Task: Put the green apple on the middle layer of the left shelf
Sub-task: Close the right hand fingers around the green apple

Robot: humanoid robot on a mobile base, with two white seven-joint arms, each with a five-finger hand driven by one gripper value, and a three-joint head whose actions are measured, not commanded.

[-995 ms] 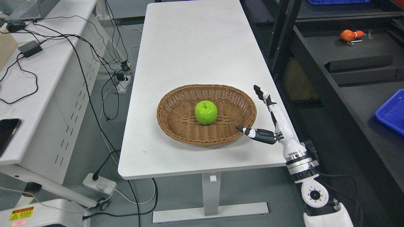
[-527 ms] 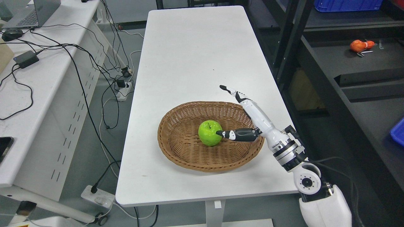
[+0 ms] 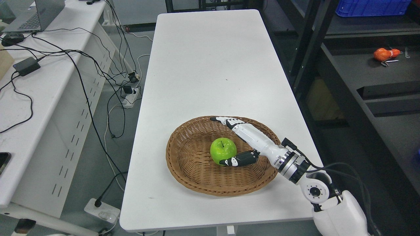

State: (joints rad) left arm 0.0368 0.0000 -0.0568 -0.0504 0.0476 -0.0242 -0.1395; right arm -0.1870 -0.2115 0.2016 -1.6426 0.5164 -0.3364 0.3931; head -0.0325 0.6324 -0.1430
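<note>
One arm in view: right hand (image 3: 244,144) reaches into wicker basket (image 3: 183,170) near tabletop's (image 3: 203,65) front edge. Fingers (image 3: 229,123) extended straight behind green apple (image 3: 222,149), thumb touching apple's front; spread, not clasped. Apple rests at basket centre.

Robotics lab, white desk (image 3: 210,59), side bench with laptop (image 3: 34,14) and tangled cables (image 3: 82,65), dark metal shelving (image 3: 361,75)

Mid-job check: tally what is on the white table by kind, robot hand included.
Green apple: 1
Wicker basket: 1
Robot hand, the right hand, reaching around the apple inside the basket: 1
Total: 3
</note>
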